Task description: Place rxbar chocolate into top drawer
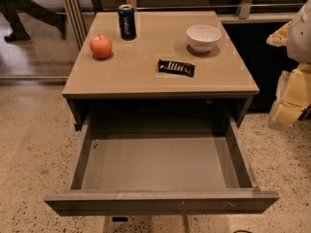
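A: Is anything reading clearly on the table [146,79]?
B: No. White lettering is running down the dark blue can [127,22] at the table's back left, too blurred to make out.
A: And the rxbar chocolate [176,67]?
B: White marks are showing on its black wrapper, right of the table's middle, unreadable. The gripper [290,101] is hanging just off the table's right edge.
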Robot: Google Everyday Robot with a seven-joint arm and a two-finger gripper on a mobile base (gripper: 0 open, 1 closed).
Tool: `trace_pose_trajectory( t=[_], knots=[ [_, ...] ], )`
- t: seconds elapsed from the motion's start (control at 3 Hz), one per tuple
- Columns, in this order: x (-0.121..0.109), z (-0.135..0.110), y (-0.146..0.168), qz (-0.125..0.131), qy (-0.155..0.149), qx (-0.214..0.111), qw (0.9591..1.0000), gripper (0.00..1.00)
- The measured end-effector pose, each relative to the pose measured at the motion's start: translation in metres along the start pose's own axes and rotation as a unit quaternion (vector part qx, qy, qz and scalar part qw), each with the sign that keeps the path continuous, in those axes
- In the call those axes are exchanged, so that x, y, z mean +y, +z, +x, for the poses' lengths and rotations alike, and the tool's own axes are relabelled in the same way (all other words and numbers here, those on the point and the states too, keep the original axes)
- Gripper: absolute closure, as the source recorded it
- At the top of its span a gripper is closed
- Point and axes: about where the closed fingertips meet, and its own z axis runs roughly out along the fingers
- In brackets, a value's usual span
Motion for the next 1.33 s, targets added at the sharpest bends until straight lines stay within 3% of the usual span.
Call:
trace_pose_trajectory(
  t=[0.33, 0.67, 1.0, 1.33],
  knots=[
    [0.000, 0.000, 0.000, 0.000, 0.000, 0.000, 1.0000, 0.00],
    [-0.033, -0.009, 0.006, 0.018, 0.012, -0.025, 0.9995, 0.00],
    [-0.099, -0.035, 0.025, 0.046, 0.028, -0.082, 0.9952, 0.00],
    [-0.148, -0.066, 0.064, 0.024, 0.047, -0.178, 0.9827, 0.04]
  ],
)
